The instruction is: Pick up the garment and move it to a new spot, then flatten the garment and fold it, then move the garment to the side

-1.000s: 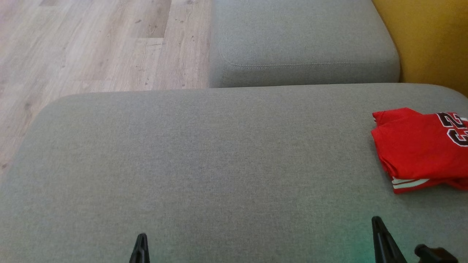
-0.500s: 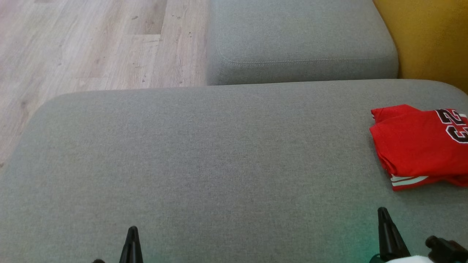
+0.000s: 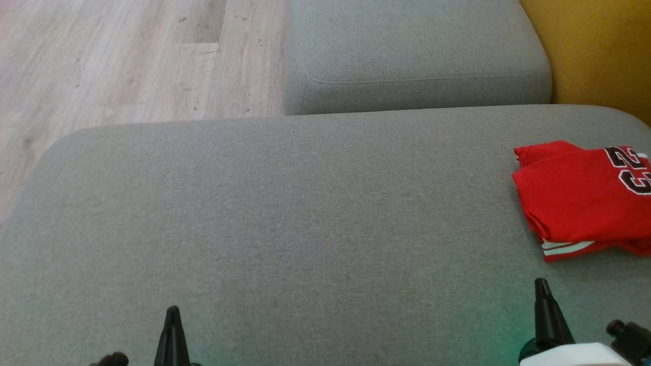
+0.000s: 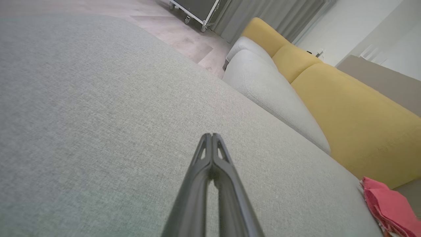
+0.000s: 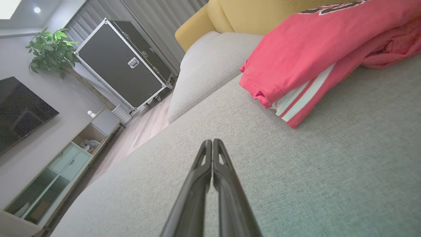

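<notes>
Garment (image 3: 585, 198): red, folded, lying at the right edge of the grey cushion (image 3: 305, 229). At lower left, the left gripper (image 3: 173, 310) has its fingers pressed together, holding nothing. At lower right, the right gripper (image 3: 542, 282), near the garment but apart from it, is likewise closed and empty.

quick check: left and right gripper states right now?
Left gripper: closed, holding nothing.
Right gripper: closed, holding nothing; the red shirt lies apart from it.
</notes>
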Controlling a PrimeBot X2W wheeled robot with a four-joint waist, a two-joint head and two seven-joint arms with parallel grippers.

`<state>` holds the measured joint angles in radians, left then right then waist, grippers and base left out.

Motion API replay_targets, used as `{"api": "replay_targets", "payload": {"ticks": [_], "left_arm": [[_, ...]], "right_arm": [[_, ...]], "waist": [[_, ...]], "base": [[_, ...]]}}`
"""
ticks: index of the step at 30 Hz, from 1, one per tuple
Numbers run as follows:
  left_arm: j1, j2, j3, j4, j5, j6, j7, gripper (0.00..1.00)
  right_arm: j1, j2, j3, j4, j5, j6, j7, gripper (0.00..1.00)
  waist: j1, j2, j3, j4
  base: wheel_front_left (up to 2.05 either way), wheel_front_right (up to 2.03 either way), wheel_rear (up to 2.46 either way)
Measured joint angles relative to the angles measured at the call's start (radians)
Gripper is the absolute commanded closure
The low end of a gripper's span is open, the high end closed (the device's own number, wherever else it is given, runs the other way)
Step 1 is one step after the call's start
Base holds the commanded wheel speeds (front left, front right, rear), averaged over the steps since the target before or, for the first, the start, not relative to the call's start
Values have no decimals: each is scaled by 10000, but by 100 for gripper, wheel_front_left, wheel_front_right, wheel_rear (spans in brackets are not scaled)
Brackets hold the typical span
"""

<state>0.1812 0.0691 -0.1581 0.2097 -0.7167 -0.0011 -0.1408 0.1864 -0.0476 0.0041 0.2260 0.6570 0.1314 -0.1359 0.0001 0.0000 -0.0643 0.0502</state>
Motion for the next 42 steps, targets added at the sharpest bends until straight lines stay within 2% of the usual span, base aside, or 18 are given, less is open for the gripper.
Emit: {"api": "replay_targets", "payload": {"ticks": [42], "left_arm": [[-1140, 29, 953, 328, -4846, -619, 1089, 100]], "right_arm": [[-1188, -48, -479, 253, 5097, 0, 1085, 100]], "waist": [[-1, 0, 355, -264]], "base": [[0, 0, 0]]}}
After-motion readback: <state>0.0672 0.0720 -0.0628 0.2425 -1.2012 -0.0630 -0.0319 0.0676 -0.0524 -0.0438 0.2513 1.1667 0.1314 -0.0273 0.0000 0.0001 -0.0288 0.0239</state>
